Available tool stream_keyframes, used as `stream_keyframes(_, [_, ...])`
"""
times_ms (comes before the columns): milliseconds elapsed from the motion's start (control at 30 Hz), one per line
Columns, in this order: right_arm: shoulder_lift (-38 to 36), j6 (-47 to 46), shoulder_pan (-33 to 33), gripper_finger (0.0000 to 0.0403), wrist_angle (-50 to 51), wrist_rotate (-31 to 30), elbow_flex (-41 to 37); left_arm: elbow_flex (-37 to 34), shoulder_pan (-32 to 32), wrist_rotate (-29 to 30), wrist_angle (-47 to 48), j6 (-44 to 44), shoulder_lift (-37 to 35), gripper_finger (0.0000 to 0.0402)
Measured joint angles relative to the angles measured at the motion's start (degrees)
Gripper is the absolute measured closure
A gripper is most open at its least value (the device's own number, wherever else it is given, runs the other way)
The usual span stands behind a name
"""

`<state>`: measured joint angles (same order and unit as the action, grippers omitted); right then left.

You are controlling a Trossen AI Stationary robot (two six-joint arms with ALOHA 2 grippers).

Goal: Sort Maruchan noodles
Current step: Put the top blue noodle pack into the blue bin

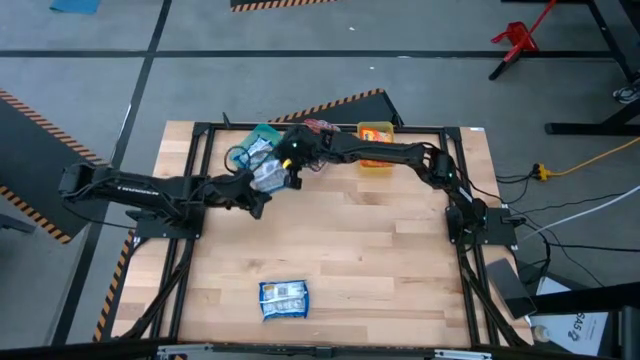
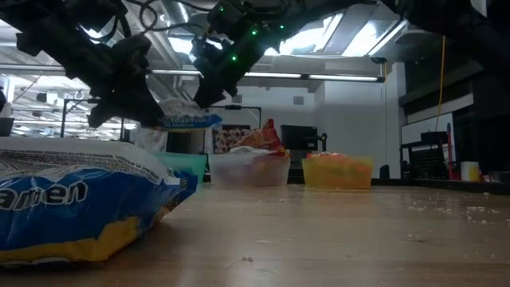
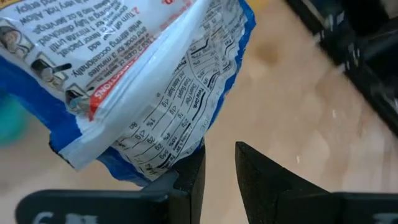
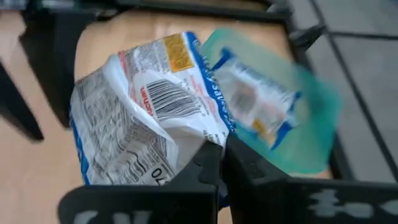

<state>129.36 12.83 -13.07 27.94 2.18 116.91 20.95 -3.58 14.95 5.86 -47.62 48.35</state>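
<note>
A: What is the surface, and what lies around it?

B: A pale wooden slatted tabletop (image 1: 380, 250) in a black metal frame, on a grey floor with orange-and-black hazard tape; the low view looks across into a dim hall with strip lights; along the table's far edge stand a green plastic bin (image 1: 262, 135), a clear plastic bin (image 2: 249, 169) with red packets in it, and a yellow plastic bin (image 1: 375, 146) with orange contents.

A: And the noodles?

B: One blue flat plastic noodle packet with a white centre label (image 1: 284, 298) lies alone near the front edge, well apart from both arms; a second blue-and-white crinkled packet, printed back showing (image 1: 268, 170), hangs in the air just beside the green bin, between the two arms.

A: Who has it?

B: The right gripper (image 4: 221, 158) has its dark fingers pressed together on the packet's edge near the barcode; the left gripper (image 3: 219, 163) meets it from the other side, one finger (image 3: 189, 177) against the packet's lower corner, its jaws a narrow gap apart; whether it grips I cannot tell; the green bin behind it holds another blue packet (image 4: 258, 102).
</note>
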Motion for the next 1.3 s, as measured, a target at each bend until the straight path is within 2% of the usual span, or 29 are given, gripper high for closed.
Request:
stream_keyframes(233, [0.27,-0.68,-3.01,0.0403,-9.39,0.36,1.20,0.00,-5.08,5.97,-0.02,4.19,-5.58,0.0319])
stream_keyframes(500, [4.60,-6.58,-5.59,0.0403,-22.25,1.89,1.37,-0.04,-11.28,6.79,0.38,8.22,-6.51,0.0319])
stream_keyframes(1033, [18.03,-18.23,-8.98,0.0403,-20.26,6.33,17.03,-0.13,-18.80,6.76,2.48,12.42,-6.27,0.0319])
stream_keyframes(1300, [18.13,-20.22,-9.41,0.0403,-19.06,-0.54,17.06,-0.13,-19.07,6.54,2.78,13.81,-5.55,0.0319])
